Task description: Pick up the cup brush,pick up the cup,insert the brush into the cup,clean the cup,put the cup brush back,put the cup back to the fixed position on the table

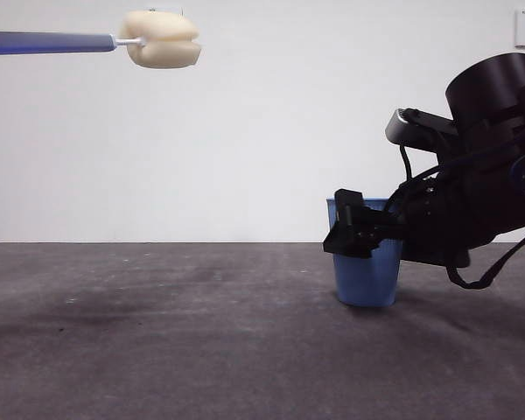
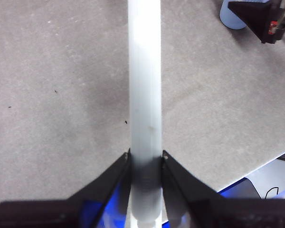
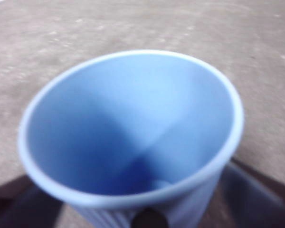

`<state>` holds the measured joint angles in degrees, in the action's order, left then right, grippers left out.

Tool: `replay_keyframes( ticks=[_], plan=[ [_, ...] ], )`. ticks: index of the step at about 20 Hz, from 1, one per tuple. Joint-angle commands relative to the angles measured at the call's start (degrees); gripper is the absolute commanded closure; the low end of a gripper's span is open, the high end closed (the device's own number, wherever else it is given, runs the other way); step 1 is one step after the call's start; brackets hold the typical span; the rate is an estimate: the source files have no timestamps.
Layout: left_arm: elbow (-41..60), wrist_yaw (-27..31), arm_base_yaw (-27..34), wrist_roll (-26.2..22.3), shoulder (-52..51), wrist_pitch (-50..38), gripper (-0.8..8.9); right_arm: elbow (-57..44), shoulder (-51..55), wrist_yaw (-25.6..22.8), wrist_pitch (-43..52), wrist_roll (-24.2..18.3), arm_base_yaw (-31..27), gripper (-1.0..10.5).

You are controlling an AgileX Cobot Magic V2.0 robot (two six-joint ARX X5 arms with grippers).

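Left arm: out at the top left corner of the front view, only a dark tip showing, and it has the cup brush (image 1: 114, 40) held high and level, way above the table (image 1: 175, 341)!
Left claw (image 2: 146, 159): pressed in on the brush's handle (image 2: 144, 85) from both sides, a firm pinch, the handle running straight out between the two black jaws.
Cup brush: sponge head (image 1: 163, 39) pointing toward the middle of the front view, cream-yellow and rounded, well apart from the cup (image 1: 365, 276).
Right arm: big and dark, reaching in from the right edge of the front view, sloping down low toward the table.
Right claw (image 1: 357, 234): right up at the cup's upper part, one jaw crossing the front of the blue wall just under the rim.
Right claw state: the wrist view is blurred, dark jaws either side of the cup (image 3: 133, 137), cannot tell whether they press on it or stand off.
Cup: upright on the table, base down, right of centre, open mouth filling the right wrist view.
Also spotted: in the left wrist view the cup (image 2: 233, 18) and the other claw's jaw sit at the far corner.
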<state>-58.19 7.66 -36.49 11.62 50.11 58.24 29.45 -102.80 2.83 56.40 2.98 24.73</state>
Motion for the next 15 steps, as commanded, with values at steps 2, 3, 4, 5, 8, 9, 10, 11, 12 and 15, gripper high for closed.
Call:
replay_keyframes(
  ticks=[2, 3, 4, 5, 8, 9, 10, 11, 12, 15],
  plan=[
    [0.0, 1.3, 0.1, 0.4, -0.2, -0.3, 8.22, 0.1, -0.4, 0.1, 1.7, -0.5, 0.1, 9.2],
    [0.0, 1.3, 0.1, 0.3, -0.2, -0.3, 8.22, 0.1, -0.4, 0.1, 1.5, -0.5, 0.1, 9.6],
    [0.0, 1.3, 0.1, 0.3, -0.2, -0.3, 8.22, 0.1, -0.3, 0.2, 0.9, -0.5, 0.1, 9.6],
    [0.0, 1.3, 0.1, 0.0, -0.2, -0.3, 8.22, 0.1, 0.0, 0.2, 0.2, -0.5, 0.2, 9.6],
    [0.0, 1.2, 0.2, -3.4, -0.1, 0.3, 8.22, 0.1, 5.0, -0.2, -7.6, -0.7, 1.0, 9.6],
    [0.0, 1.2, 0.2, -4.8, 0.0, 0.5, 8.22, 0.1, 7.6, -0.2, -10.8, -1.5, 1.3, 9.6],
    [0.0, 1.2, 0.2, -6.4, 0.2, 0.7, 8.22, 0.1, 11.3, -0.3, -15.4, -2.9, 1.8, 9.6],
    [0.0, 1.2, 0.2, -8.0, 0.5, 0.9, 8.22, 0.1, 14.8, -0.7, -19.8, -4.2, 2.3, 9.6],
    [0.0, 1.1, 0.2, -10.4, 0.9, 1.2, 8.22, 0.3, 18.7, -2.3, -25.5, -5.6, 3.0, 9.6],
    [0.0, 0.7, 0.2, -18.2, 3.4, 2.6, 8.22, 3.0, 28.4, -6.9, -45.7, -11.7, 5.6, 9.6]
  ],
)
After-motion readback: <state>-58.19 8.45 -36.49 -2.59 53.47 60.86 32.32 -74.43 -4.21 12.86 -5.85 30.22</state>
